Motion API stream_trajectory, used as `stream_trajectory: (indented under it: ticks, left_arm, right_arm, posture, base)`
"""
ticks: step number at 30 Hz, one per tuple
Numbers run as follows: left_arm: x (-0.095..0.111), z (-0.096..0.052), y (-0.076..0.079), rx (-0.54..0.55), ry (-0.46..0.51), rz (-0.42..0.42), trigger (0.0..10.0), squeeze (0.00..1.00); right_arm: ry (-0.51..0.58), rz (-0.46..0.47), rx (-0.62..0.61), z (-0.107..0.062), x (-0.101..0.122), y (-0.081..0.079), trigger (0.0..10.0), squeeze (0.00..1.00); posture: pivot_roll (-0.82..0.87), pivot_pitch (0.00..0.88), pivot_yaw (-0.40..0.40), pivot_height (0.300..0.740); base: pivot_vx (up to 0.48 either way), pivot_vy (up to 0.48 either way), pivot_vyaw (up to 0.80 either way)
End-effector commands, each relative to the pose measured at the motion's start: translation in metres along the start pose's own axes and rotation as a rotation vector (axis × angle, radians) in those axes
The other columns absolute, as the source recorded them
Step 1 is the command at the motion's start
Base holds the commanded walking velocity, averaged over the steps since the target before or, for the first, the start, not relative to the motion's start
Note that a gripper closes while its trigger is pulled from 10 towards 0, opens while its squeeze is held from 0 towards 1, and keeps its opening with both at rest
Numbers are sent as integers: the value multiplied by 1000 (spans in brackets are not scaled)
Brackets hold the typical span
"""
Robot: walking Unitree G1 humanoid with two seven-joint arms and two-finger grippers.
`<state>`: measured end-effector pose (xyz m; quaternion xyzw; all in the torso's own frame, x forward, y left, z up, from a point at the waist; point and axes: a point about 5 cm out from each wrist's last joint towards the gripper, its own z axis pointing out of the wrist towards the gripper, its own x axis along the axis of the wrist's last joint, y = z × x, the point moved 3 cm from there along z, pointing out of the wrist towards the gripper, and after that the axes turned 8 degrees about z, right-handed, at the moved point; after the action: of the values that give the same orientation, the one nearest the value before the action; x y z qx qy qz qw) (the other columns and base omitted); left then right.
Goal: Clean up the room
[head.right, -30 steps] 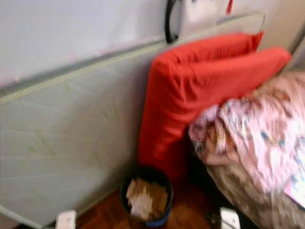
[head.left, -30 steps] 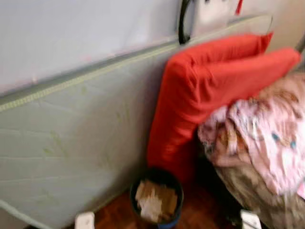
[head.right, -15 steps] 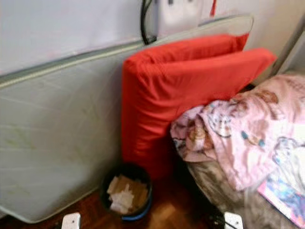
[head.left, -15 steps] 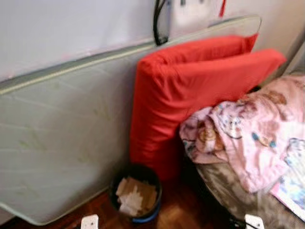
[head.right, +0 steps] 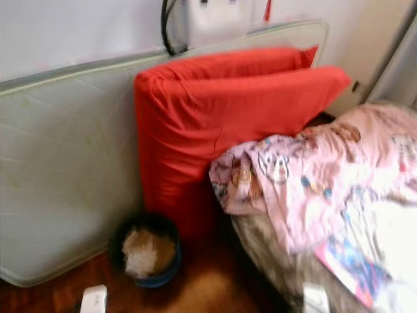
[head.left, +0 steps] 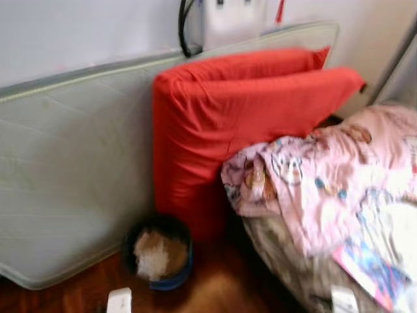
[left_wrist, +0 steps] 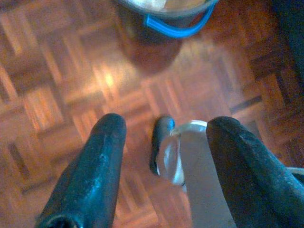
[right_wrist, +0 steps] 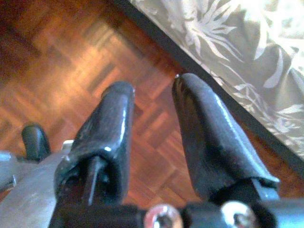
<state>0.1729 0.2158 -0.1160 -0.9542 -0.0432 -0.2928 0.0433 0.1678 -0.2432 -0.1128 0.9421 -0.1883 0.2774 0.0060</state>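
Room clutter sits in one corner. Dark bin (head.left: 158, 253) with a blue band stands on the parquet floor (head.left: 215, 293), tucked at the foot of the red cushion (head.left: 241, 124) and just beside the pale mattress (head.left: 71, 176). It's already part full of crumpled paper-like waste (head.left: 155, 254) (blur makes it hard to tell which), so it's the likely drop point for any rubbish.

Red cushion stands on end, leaning back against the mattress, which itself is propped on its long edge against the wall (head.left: 78, 32); both look stowed to free floor space. Pink patterned blanket (head.left: 326, 182) is bunched in a heap on the bed (head.left: 287, 254), spilling over its edge and pressing on the cushion; reads as the untidy bit. A colourful flat item (head.left: 368, 270) lies on the bed's near corner, possibly a book or packet.

Left gripper (left_wrist: 164, 137) hangs over bare parquet, fingers spread wide, nothing between them; the bin's blue band (left_wrist: 178, 29) is ahead of it, well apart. Right gripper (right_wrist: 152, 123) hangs low beside the bed's leaf-print skirt (right_wrist: 237, 61), fingers parted with a moderate gap, empty, touching nothing.

My read: nothing picked yet, robot is surveying; blanket is the probable first job.
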Motion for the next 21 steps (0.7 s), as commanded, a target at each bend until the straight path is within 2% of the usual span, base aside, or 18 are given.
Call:
stream_trajectory:
  ticks: [1, 12, 21]
  left_arm:
    - [-4, -2, -19, -21, -47, 147, 10000, 0]
    - [-11, -3, -11, -29, -60, 149, 10000, 0]
    - [-5, -1, -11, -8, -41, 106, 10000, 0]
  right_arm:
    - [52, -58, 143, 7, 36, -43, 10000, 0]
    - [48, -67, 147, 7, 35, -43, 10000, 0]
    - [62, -56, 147, 7, 38, -43, 10000, 0]
  posture:
    - [93, 19, -45, 740]
    - [93, 0, -44, 740]
    - [91, 10, -46, 740]
  base:
    - [0, -311, 0]
    - [0, -305, 0]
    - [0, 0, 0]
